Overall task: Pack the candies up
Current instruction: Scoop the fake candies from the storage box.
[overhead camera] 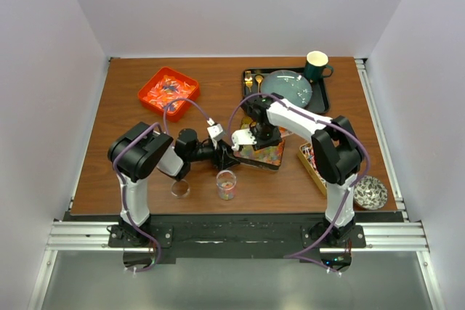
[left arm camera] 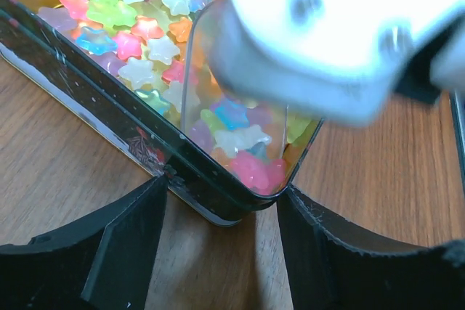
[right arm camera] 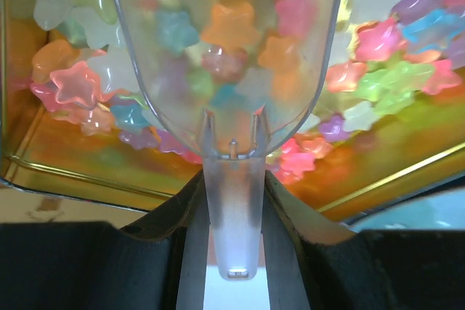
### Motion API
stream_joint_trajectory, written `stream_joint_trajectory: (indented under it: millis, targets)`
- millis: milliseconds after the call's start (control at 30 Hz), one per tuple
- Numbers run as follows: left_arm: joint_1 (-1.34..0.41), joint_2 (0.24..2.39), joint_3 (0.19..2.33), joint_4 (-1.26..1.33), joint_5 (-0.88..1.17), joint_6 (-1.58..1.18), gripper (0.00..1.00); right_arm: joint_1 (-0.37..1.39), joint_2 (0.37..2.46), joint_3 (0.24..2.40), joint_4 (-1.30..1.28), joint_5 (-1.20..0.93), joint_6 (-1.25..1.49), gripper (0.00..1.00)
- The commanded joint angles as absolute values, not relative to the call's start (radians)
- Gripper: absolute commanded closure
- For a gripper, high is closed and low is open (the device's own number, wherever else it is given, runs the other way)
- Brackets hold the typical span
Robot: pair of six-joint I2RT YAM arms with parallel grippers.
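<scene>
Candies: small star-shaped candies (left arm camera: 145, 49), translucent pink, blue, green, yellow and white, lie heaped loose in a shallow black tin with a gold inside (left arm camera: 109, 110).
Whereabouts: the tin sits near the middle of the brown wooden worktop (overhead camera: 123, 107), a little toward the near edge. A small clear glass jar (overhead camera: 226, 184) stands just beside it on the near side, with something coloured inside.
Left fingers: the left fingers (left arm camera: 123, 245) stand wide, one on each side of the tin's corner, at or against its wall. I cannot tell whether they squeeze it.
Right fingers: the right fingers (right arm camera: 171, 205) are narrow, clamped on the handle of a clear plastic scoop (right arm camera: 232, 201).
Pointing: the scoop's long axis runs straight out from the right fingers, bowl foremost, over the heap. The stars have no long axis and lie every way.
Handling: the candies look light, glossy and slippery, and too small to pinch one by one, so I'd carry them in the scoop. The scoop looks stiff, and its handle is the place to hold it. Tipped, it would likely spill.
</scene>
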State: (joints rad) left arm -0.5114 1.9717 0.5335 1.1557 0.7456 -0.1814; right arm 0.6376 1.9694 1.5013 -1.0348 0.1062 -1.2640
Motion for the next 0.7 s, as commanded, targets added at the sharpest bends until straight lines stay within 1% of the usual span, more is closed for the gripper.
stream_joint_trajectory:
  millis: [0,67,267,400,467,500,667]
  targets:
    - [-0.514,1.948,0.563,1.115,0.715,-0.184,0.33,0.595,1.993,1.536,-0.98,-0.205,-1.144,1.0]
    - [-0.511,1.915,0.561,1.08,0.718,-0.178,0.32,0.578,1.967,1.516,-0.969,-0.296,-1.153,1.0]
    - [-0.479,1.769,0.538,0.89,0.762,-0.127,0.31,0.561,1.889,1.437,-0.928,-0.385,-1.167,1.0]
    - [-0.448,1.643,0.532,0.673,0.787,-0.049,0.3,0.554,1.856,1.394,-0.879,-0.408,-1.141,1.0]
    - [-0.437,1.57,0.552,0.574,0.795,0.044,0.29,0.552,1.852,1.379,-0.858,-0.411,-1.131,1.0]
    - [-0.431,1.548,0.564,0.455,0.799,0.073,0.29,0.549,1.841,1.371,-0.85,-0.42,-1.128,1.0]
    - [-0.35,1.399,0.617,0.2,0.834,0.196,0.28,0.542,1.822,1.351,-0.819,-0.437,-1.112,1.0]
